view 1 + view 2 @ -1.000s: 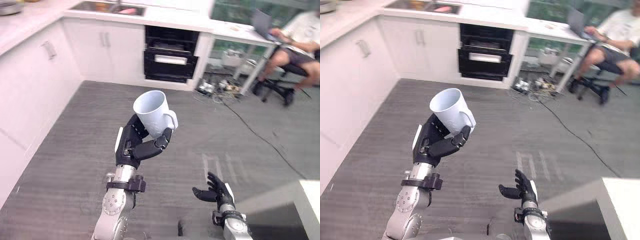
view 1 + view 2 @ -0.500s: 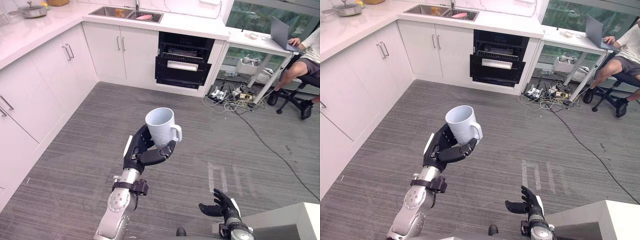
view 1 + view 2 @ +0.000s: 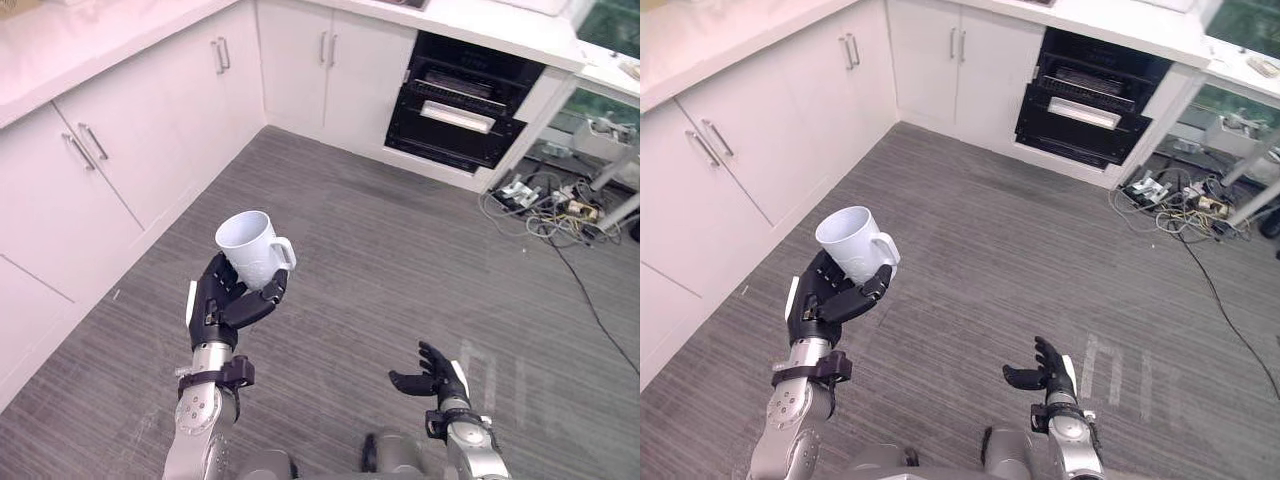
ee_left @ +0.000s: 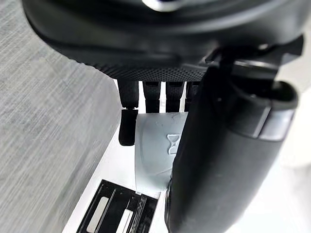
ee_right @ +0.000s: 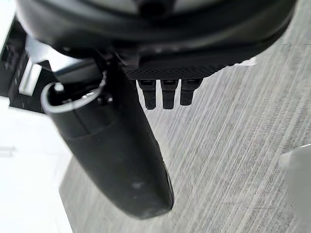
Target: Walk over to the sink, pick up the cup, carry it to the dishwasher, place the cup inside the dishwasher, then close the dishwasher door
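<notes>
Floor (image 3: 380, 260) was grey wood-look planks, running from the bottom edge up to the cabinets. White cabinets (image 3: 130, 160) stood on it along the left side and across the top, with the black dishwasher (image 3: 465, 105) set in that row at upper right. Messy tangle of cables (image 3: 540, 195) lay on the floor just right of it. Some pale tape marks (image 3: 1118, 368) were stuck down at lower right.
</notes>
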### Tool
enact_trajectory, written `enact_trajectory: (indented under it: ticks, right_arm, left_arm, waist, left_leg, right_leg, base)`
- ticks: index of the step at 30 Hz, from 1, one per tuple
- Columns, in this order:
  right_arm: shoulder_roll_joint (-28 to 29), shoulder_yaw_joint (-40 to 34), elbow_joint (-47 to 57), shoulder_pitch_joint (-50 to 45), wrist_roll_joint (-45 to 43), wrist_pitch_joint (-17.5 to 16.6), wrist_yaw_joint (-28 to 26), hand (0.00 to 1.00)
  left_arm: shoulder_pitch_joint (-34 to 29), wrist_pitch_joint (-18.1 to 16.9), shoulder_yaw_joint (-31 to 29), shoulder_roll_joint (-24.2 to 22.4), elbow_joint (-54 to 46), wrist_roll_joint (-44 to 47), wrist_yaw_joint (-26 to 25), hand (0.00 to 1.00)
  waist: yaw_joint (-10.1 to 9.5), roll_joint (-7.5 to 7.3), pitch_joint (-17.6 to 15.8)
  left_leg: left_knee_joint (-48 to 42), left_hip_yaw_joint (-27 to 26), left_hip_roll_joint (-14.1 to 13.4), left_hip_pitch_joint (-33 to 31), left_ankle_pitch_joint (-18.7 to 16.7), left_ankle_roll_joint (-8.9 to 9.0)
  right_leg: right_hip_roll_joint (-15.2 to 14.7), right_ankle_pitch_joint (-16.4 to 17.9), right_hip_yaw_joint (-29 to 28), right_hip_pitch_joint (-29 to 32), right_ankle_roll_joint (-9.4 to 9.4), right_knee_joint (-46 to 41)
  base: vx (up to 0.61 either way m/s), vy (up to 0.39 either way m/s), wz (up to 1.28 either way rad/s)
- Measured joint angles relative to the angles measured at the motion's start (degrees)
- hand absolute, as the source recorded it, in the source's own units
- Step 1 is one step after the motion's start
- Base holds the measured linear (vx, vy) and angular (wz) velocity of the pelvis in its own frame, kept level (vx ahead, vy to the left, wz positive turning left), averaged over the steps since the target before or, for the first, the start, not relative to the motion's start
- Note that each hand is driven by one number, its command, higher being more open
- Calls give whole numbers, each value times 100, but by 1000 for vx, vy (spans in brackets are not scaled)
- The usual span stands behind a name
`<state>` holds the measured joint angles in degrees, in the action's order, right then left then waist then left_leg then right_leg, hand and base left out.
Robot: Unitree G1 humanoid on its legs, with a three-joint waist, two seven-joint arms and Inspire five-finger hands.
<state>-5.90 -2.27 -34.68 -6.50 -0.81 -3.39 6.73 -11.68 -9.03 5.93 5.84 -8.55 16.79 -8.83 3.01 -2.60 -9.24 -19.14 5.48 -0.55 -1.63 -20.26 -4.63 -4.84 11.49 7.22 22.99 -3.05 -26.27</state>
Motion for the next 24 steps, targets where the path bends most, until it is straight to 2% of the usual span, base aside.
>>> enact_trajectory:
  ticks: [1,2,3,4,5,6,7,8,9,10,11,12,13,14,15,16,17,18,19,21,22,23,24]
  right_arm:
    - [-27,-28,123,-56,0,3,11,90]
    - [-66,-22,203,-103,2,7,14,90]
    - [-190,-10,295,-163,12,11,10,90]
    - [-207,-12,389,-184,46,52,14,90]
    - [-201,9,583,-253,45,92,2,90]
    - [-198,34,755,-321,45,93,-15,90]
    - [-190,59,1210,-547,45,82,-27,90]
    - [-160,151,1560,-718,16,57,31,90]
    - [-133,168,1671,-745,-14,19,55,90]
    - [-63,152,1786,-742,-31,-33,103,90]
    - [-20,151,1835,-685,-33,-50,130,90]
    - [-15,148,1876,-581,-34,-67,132,90]
    - [-14,148,1869,-545,-34,-66,127,90]
    - [-14,139,1766,-464,-35,-70,128,90]
    - [-22,131,1508,-321,-38,-86,134,90]
    - [-49,124,1358,-233,-46,-91,135,90]
    - [-111,121,1038,-84,-87,-93,136,90]
    - [-17,132,602,70,-131,-70,136,90]
    - [40,133,516,113,-145,-14,134,90]
    - [72,148,463,79,-145,7,104,90]
    - [76,147,453,78,-142,6,105,90]
    - [86,144,453,128,-139,5,107,90]
    - [141,148,451,195,-130,-4,130,90]
  left_arm:
    - [105,0,118,-3,130,-4,1,30]
    - [140,3,183,-18,196,-5,5,30]
    - [139,11,348,-90,284,-4,14,30]
    - [125,40,446,-161,274,-10,34,30]
    - [128,47,507,-244,267,-12,60,30]
    - [131,73,533,-317,277,-9,60,30]
    - [98,116,575,-443,276,-6,107,30]
    - [17,113,566,-469,215,0,181,30]
    - [8,111,572,-477,174,0,204,30]
    - [21,100,577,-476,112,0,264,30]
    - [37,98,572,-472,97,0,306,30]
    - [38,98,569,-485,69,1,360,30]
    - [36,99,570,-485,60,2,382,30]
    - [39,101,571,-469,58,0,399,30]
    - [34,100,561,-450,49,-4,392,30]
    - [35,100,560,-451,41,-8,381,30]
    - [39,96,565,-472,39,-26,369,30]
    - [76,101,551,-358,93,-117,321,30]
    - [142,118,545,-280,142,-117,273,30]
    - [141,137,502,-193,157,-121,179,30]
    - [121,141,513,-144,156,-142,159,30]
    - [100,142,528,-25,151,-237,144,30]
    - [107,148,571,119,149,-239,144,30]
  waist:
    - [89,-9,2]
    - [139,-10,19]
    - [212,240,65]
    - [184,359,111]
    - [231,430,87]
    - [278,488,53]
    - [229,543,35]
    - [42,534,24]
    - [-30,530,24]
    - [-95,523,42]
    - [-161,489,55]
    - [-242,438,27]
    - [-301,400,4]
    - [-373,363,-17]
    - [-393,251,-35]
    - [-411,260,-25]
    - [-468,383,28]
    - [-506,249,15]
    - [-491,137,-7]
    - [-379,17,1]
    - [-385,-31,25]
    - [-385,-80,31]
    - [-339,-179,-20]
  left_leg:
    - [165,193,27,263,-75,88]
    - [192,290,3,388,-146,136]
    - [248,446,-249,649,-230,492]
    - [34,453,-366,675,-168,649]
    - [-651,470,-415,477,-85,800]
    - [-1325,450,-468,257,83,1030]
    - [-2827,206,-615,-278,982,1257]
    - [-4073,-247,-959,-724,1804,1109]
    - [-4578,-432,-1122,-967,1645,1027]
    - [-5051,-641,-1306,-1505,1251,815]
    - [-5022,-835,-1367,-1875,1019,689]
    - [-4679,-1057,-1417,-2267,733,591]
    - [-4368,-1119,-1394,-2410,619,592]
    - [-3446,-1083,-1162,-2578,552,637]
    - [-2019,-825,-761,-2587,744,720]
    - [-1239,-614,-595,-2571,960,783]
    - [12,-286,-509,-2470,1822,1001]
    - [-152,-381,-455,-2320,2493,799]
    - [-355,-450,-392,-2354,2285,746]
    - [-1607,-619,-388,-2549,1434,628]
    - [-1767,-749,-422,-2486,1276,601]
    - [-1737,-981,-456,-2175,959,540]
    - [-1389,-1110,-423,-1664,718,550]
  right_leg:
    - [2,-425,35,99,31,535]
    - [29,-767,48,78,63,562]
    - [160,-1080,131,-49,123,353]
    - [231,-852,278,-121,132,147]
    - [271,-735,437,-271,170,-21]
    - [326,-647,583,-459,259,-37]
    - [503,-512,670,-967,386,123]
    - [681,-374,496,-1643,440,584]
    - [764,-325,409,-1959,424,853]
    - [862,-299,335,-2428,430,1252]
    - [861,-292,216,-2701,441,1488]
    - [821,-267,25,-2997,465,1740]
    - [771,-233,-61,-3133,463,1827]
    - [622,-90,-231,-3399,434,1930]
    - [376,156,-443,-3574,320,1921]
    - [301,280,-563,-3641,249,1908]
    - [257,531,-849,-3797,73,1915]
    - [74,679,-1202,-3963,37,1877]
    - [-16,674,-1346,-3934,95,1794]
    - [-85,519,-1886,-3862,-4,1059]
    - [-99,455,-1895,-3742,-99,694]
    - [-139,75,-1610,-3300,-533,-328]
    - [-324,-810,-1177,-2749,-692,-1574]
  base:
    - [593,-169,114]
    - [705,-210,87]
    - [668,-168,57]
    - [673,-159,50]
    - [530,-121,39]
    - [496,-181,45]
    - [627,-192,7]
    - [639,-175,-21]
    - [641,-128,-50]
    - [636,-108,-40]
    - [751,-91,-54]
    - [625,-21,-52]
    - [608,61,-62]
    - [582,155,-61]
    - [571,193,-63]
    - [593,283,-81]
    - [625,349,-97]
    - [724,419,-84]
    - [727,409,-48]
    - [695,311,-31]
    - [646,238,-65]
    - [619,216,-67]
    - [578,180,-61]
